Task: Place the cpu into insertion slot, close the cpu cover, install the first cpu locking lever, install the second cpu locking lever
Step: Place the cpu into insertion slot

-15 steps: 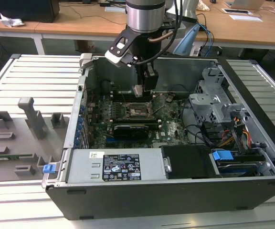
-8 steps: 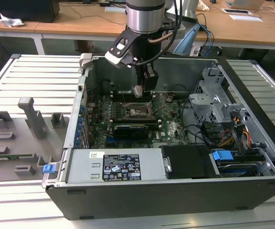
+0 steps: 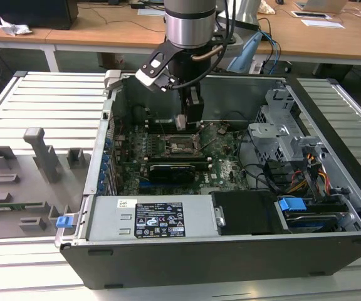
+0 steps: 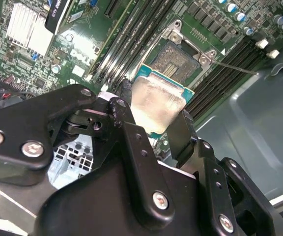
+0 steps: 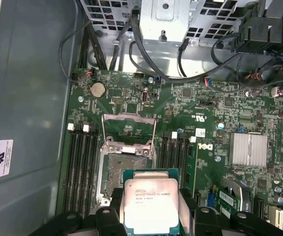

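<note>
My gripper (image 3: pixel 189 120) hangs inside the open computer case, shut on the cpu (image 4: pixel 156 101), a flat square chip with a pale metal top. Its black fingers (image 4: pixel 183 132) press on two opposite edges of the chip. The cpu (image 5: pixel 149 204) is held just above the insertion slot (image 5: pixel 113 169), partly overlapping it and apart from it. The slot (image 4: pixel 178 56) lies uncovered on the green board, its dark contact field showing. The cpu cover (image 5: pixel 129 129), a thin metal frame, is swung open at the slot's far edge. A thin locking lever (image 4: pixel 235 68) sticks out beside the slot.
Long black memory slots (image 5: pixel 80 162) flank the socket on both sides. A silver heatsink (image 5: pixel 249 149) and cable bundles (image 5: pixel 240 59) sit on the board. The grey case wall (image 5: pixel 28 98) stands close by. The drive cage (image 3: pixel 281 135) is at the exterior view's right.
</note>
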`<control>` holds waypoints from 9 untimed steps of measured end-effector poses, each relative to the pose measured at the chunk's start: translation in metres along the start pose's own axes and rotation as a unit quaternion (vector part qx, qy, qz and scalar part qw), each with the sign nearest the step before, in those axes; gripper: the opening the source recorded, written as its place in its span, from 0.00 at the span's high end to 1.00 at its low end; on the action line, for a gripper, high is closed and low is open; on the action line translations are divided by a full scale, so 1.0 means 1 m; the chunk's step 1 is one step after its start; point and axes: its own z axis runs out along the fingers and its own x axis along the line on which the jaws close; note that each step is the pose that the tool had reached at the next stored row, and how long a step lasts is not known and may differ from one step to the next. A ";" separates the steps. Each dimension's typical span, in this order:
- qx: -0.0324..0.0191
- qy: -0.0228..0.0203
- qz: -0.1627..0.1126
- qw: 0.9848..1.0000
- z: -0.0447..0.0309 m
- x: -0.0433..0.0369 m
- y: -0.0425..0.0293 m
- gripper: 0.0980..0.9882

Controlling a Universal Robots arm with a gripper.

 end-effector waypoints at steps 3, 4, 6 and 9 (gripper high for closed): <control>0.000 0.000 0.000 1.000 0.0028 0.0000 -0.0003 0.52; 0.000 0.000 0.000 1.000 0.0040 0.0006 -0.0005 0.52; 0.000 -0.001 0.009 1.000 0.0087 0.0019 -0.0010 0.52; 0.000 -0.001 0.012 1.000 0.0137 0.0026 -0.0016 0.52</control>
